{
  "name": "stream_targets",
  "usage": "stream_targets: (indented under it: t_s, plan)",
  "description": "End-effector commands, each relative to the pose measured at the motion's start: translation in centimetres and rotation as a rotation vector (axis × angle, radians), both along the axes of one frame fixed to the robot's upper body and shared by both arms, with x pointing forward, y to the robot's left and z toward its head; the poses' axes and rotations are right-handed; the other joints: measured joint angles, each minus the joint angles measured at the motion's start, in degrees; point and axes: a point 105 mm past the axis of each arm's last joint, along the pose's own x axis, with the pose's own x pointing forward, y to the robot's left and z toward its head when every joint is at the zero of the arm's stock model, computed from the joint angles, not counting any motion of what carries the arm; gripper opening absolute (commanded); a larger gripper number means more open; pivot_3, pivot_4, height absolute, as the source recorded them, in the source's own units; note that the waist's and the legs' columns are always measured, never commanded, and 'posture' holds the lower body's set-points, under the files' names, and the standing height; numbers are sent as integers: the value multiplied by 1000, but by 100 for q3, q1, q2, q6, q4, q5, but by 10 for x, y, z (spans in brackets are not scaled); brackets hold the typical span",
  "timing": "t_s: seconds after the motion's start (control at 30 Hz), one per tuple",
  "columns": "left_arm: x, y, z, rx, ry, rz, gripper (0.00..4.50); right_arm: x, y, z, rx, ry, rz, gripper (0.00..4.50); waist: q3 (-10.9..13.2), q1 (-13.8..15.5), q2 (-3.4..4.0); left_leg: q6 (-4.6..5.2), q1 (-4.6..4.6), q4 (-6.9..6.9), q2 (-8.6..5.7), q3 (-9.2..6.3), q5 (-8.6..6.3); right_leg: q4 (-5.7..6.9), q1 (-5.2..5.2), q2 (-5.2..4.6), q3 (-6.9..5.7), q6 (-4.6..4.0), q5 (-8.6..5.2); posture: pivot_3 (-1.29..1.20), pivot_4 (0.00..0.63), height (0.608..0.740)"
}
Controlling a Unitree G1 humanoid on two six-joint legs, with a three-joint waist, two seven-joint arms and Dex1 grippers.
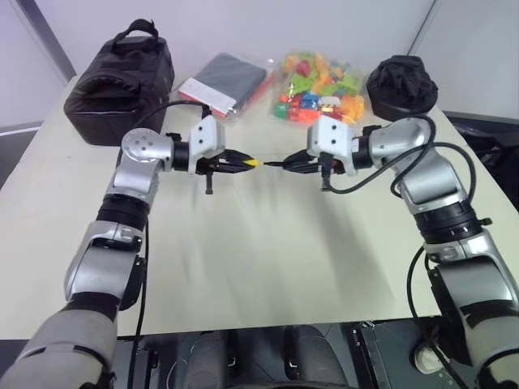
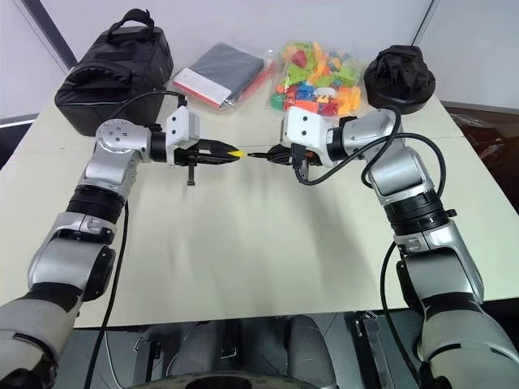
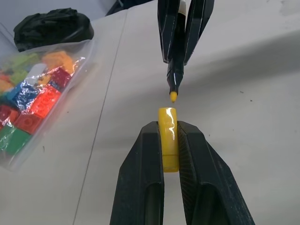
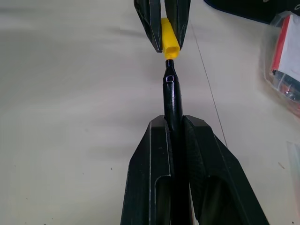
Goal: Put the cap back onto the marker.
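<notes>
Two arms meet above the table (image 1: 243,267), grippers pointing at each other. The left gripper (image 1: 243,163) is clamped on the cap (image 3: 168,136), which sits between its two black fingers (image 3: 140,178) with the open end projecting past the fingertips. The right gripper (image 1: 290,164) is clamped on the marker (image 4: 171,101), whose shaft runs out from between its fingers (image 4: 147,173) toward the cap. In the left wrist view the marker's yellow tip faces the cap's mouth with a narrow gap between them; in the right wrist view the tip stands just at the mouth, and contact cannot be judged. Cap and marker lie roughly on one line, both held clear of the table surface. Beyond the grippers, on the table's far side: a black bag (image 1: 122,85) behind the left arm, a flat packet (image 1: 227,81) beside it, a clear bag of coloured blocks (image 1: 320,85) next to that, and a black bundle (image 1: 401,85) behind the right arm.
</notes>
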Motion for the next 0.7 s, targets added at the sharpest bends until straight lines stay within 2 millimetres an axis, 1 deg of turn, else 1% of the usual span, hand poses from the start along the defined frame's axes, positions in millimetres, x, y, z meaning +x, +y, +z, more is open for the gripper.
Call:
stream_targets:
  t_s: [0.03,0.2,0.4,0.5,0.57,0.7]
  plan:
    - [-1,-6,13,-28,-42,-15,56,-3,3,14,31,-44,18,0,0,4,0,0,0,0,0,0,0,0,0,0,0,0,0,0,150,740]
    - [-2,-12,11,-32,-40,-27,56,-3,5,13,34,-42,23,0,0,2,0,0,0,0,0,0,0,0,0,0,0,0,0,0,150,740]
    - [-2,-14,11,-33,-39,-34,56,-3,6,12,34,-39,24,0,0,0,0,0,0,0,0,0,0,0,0,0,0,0,0,0,150,740]
    - [-2,-11,11,-27,-40,-29,56,-3,5,12,32,-38,20,0,0,1,0,0,0,0,0,0,0,0,0,0,0,0,0,0,150,740]
    - [-1,-5,11,-16,-42,-14,56,-3,3,11,30,-39,14,0,0,-1,0,0,0,0,0,0,0,0,0,0,0,0,0,0,150,740]
    - [0,1,12,-11,-43,1,56,-1,0,11,29,-39,3,0,0,0,0,-1,0,0,0,0,1,0,0,0,0,0,0,0,150,740]
